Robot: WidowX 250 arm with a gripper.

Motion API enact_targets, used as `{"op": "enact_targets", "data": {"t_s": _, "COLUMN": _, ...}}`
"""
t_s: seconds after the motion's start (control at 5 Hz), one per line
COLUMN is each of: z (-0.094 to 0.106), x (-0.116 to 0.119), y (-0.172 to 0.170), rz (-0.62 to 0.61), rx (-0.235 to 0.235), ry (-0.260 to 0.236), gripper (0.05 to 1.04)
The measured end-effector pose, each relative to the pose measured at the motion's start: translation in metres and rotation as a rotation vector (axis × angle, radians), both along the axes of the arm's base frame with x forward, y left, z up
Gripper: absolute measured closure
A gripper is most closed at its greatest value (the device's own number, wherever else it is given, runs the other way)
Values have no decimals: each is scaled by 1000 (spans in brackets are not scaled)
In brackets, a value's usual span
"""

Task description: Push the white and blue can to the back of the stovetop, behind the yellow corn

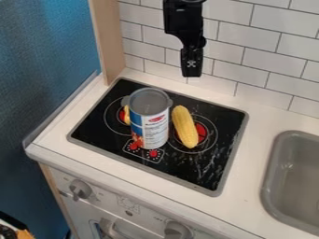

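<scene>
The white worktop (250,195) has a black cooktop (207,176) with a grey rim set into it, and a grey sink (272,173) at its right. On the cooktop, an upright can (154,132) with a printed label stands left of centre. A yellow ear of corn (185,127) lies just right of it, partly over the right red-centred burner. At the can's left side, a small yellow item (127,115) shows, partly hidden.

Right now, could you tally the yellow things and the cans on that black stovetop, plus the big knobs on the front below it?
Yellow things: 2 (corn cob; partly hidden yellow item, kind unclear)
Cans: 1 (blue-and-white can)
Big knobs: 2 (left knob; right knob)
Total: 5
</scene>
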State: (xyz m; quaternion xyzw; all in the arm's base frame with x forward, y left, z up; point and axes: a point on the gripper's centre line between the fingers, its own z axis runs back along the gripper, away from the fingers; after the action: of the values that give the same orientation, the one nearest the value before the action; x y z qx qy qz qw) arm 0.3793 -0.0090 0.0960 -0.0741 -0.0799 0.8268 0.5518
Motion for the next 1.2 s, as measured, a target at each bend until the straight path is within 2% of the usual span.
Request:
{"op": "enact_targets", "data": {"t_s": 0.2, "z": -15, "x": -3, "y": 0, "rz": 4, "rx": -4, "ry": 43, "gripper": 84}}
{"op": "enact_targets", "data": {"t_s": 0.4, "z": -17, "x": -6, "y": -3, "rz": 13, "rx": -22, "ry": 65, "gripper": 84}}
{"op": "enact_targets", "data": {"t_s": 0.6, "z": -18, "x": -7, "y": -4, "rz": 19, "rx": -21, "ry": 68, "gripper": 84}}
{"op": "enact_targets", "data": {"t_s": 1.0, "z": -12, "x": -35, "y": -18, "rz": 44, "rx": 5, "ry": 85, "gripper": 84}}
{"op": "enact_targets", "data": {"t_s": 1.2, "z": -11, "x": -59, "y": -19, "rz": 84, "rx": -28, "ry": 82, "gripper": 84}}
